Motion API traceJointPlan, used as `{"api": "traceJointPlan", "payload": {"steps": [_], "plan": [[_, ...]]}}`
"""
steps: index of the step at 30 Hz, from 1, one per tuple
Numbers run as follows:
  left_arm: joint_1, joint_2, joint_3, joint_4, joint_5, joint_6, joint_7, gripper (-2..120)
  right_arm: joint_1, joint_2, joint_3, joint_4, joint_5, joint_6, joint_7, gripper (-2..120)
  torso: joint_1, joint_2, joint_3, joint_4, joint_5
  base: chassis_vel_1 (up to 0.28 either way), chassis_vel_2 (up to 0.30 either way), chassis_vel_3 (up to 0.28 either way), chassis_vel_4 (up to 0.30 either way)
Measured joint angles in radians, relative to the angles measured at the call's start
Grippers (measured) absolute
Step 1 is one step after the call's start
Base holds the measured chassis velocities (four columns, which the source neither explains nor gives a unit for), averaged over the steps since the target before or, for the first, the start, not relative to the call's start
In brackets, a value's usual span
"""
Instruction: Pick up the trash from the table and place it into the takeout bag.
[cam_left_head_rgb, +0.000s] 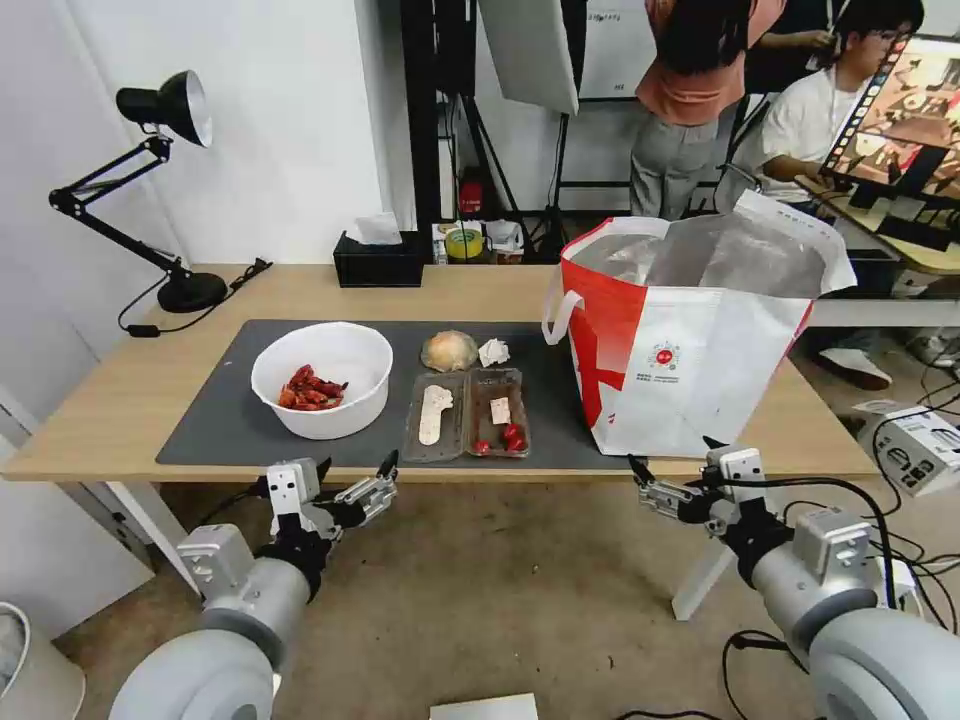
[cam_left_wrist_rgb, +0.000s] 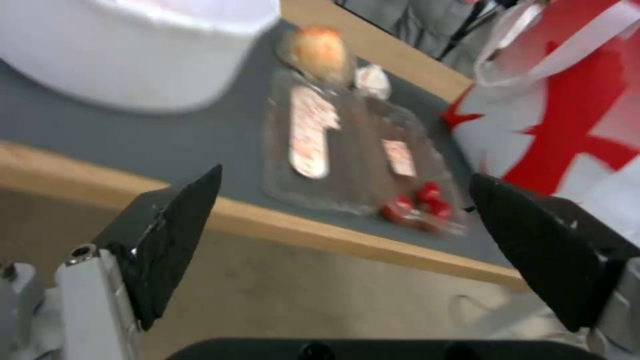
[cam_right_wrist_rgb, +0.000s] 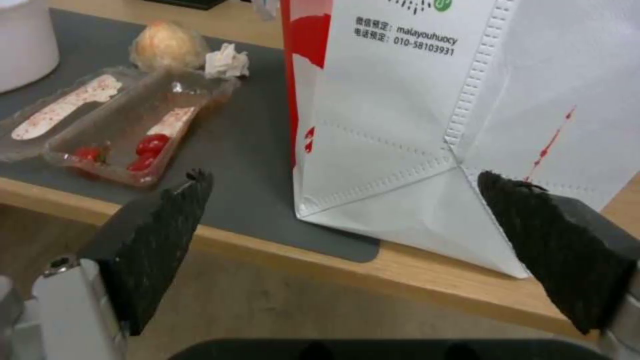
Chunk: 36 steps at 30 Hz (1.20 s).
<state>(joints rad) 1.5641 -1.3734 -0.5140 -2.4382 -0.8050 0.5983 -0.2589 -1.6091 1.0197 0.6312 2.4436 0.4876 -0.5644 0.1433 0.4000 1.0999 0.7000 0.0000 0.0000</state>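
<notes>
Trash is seen in the head view lying untouched on the table (cam_left_head_rgb: 120, 420): bowl (cam_left_head_rgb: 322, 378) at nine o'clock of the mat (cam_left_head_rgb: 220, 425), tray (cam_left_head_rgb: 466, 413) at the mat's middle, ball (cam_left_head_rgb: 449, 351) and tissue (cam_left_head_rgb: 493, 351) side by side just behind the tray at twelve o'clock. The bag (cam_left_head_rgb: 690, 345) stands upright at three o'clock, mouth wide open, nothing visibly dropped in. Both grippers are held above table height, just off the near edge, the left gripper (cam_left_head_rgb: 355, 478) in front of the bowl and tray, the right gripper (cam_left_head_rgb: 640, 472) in front of the bag, each with jaws apart and empty. The first pick is judged not yet begun; a reach forward and down over the edge toward one item would be called for next. In the left wrist view the left gripper (cam_left_wrist_rgb: 343, 192) is shown spread wide, the tray (cam_left_wrist_rgb: 347, 155) framed between its fingers, red bits sitting in one compartment and a pale strip in the other. In the right wrist view the right gripper (cam_right_wrist_rgb: 343, 195) is likewise spread, and printed text on the bag (cam_right_wrist_rgb: 400, 125) can be seen, which the head view does not resolve; the bag's open mouth is given by the head view alone.
</notes>
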Motion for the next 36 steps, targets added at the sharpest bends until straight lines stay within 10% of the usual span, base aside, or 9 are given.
{"api": "traceJointPlan", "payload": {"steps": [12, 36], "plan": [[-0.071, -0.024, 0.013, 0.006, -0.45, -0.049, -0.157, 100, -0.001, 0.003, -0.004, -0.014, -0.002, 0.003, 0.002, 100, 0.0, 0.0, 0.0, 0.0, 0.0, 0.0, 0.0, 0.0, 0.0], [-0.155, -0.128, 0.111, 0.109, -0.575, -0.104, -0.307, 100, 0.011, 0.016, -0.031, -0.054, 0.001, 0.007, 0.02, 100, 0.0, 0.0, 0.0, 0.0001, 0.0, 0.0, 0.0, 0.0, 0.0]]}}
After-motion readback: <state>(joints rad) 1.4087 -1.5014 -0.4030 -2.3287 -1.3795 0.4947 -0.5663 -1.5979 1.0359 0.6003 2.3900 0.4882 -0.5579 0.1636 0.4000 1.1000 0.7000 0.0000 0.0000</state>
